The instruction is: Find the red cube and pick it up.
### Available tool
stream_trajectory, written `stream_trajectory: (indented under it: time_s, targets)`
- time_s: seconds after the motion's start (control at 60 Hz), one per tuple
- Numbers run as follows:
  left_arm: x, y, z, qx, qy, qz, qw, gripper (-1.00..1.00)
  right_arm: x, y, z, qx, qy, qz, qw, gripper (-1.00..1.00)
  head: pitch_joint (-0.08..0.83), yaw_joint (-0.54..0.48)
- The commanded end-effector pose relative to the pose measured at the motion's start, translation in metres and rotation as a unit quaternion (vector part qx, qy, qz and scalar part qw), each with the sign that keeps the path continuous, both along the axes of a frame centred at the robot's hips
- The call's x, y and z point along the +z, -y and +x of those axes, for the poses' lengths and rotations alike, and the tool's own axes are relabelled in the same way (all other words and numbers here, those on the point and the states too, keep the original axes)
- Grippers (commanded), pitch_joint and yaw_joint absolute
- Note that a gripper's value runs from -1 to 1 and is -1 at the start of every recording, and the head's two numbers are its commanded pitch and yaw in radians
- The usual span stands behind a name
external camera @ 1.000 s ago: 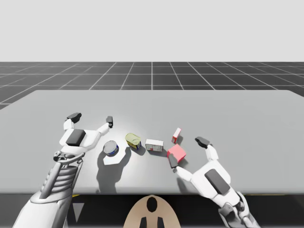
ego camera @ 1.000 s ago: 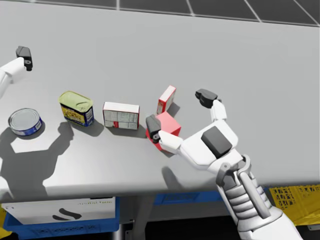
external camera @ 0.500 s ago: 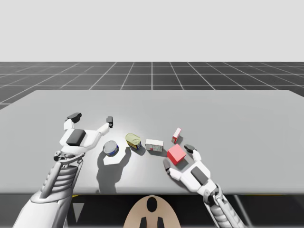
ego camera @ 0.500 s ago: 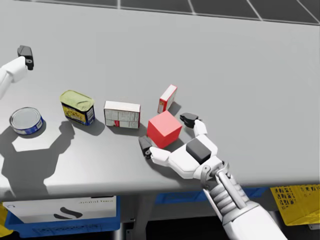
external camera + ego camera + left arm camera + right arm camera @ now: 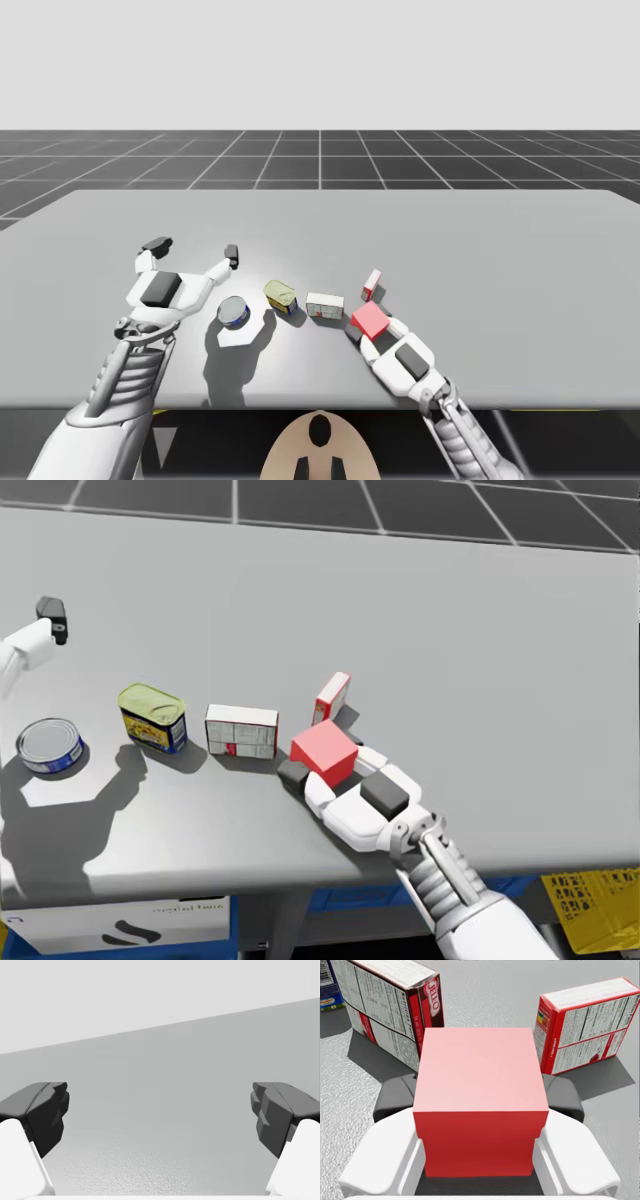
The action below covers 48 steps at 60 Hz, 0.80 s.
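The red cube rests on the grey table, just in front of two small boxes. My right gripper is shut on it, coming in low from the table's front edge. In the right wrist view the cube sits between the fingers, both pads pressed against its sides. My left gripper hovers open over the left part of the table, nothing between its fingers.
Left of the cube stand a white box, a yellow-topped tin and a flat blue can. A red-and-white box stands just behind the cube.
My right gripper has slid in around the red cube and its wide-open fingers have shut on the cube's sides. My head has turned slightly. The left arm has not moved.
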<state>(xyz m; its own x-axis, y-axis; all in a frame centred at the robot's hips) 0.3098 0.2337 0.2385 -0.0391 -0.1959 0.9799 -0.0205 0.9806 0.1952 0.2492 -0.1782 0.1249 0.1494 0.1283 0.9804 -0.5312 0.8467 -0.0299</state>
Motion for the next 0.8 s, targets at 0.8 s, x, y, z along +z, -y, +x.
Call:
stream_trajectory:
  time_s: [0.8]
  targets:
    - [-0.001,-0.002,0.003,0.003,-0.004,0.0,1.0,-1.0,0.09,0.006,-0.023,-0.023,0.135,0.025,0.9903,1.0,0.302,-0.2]
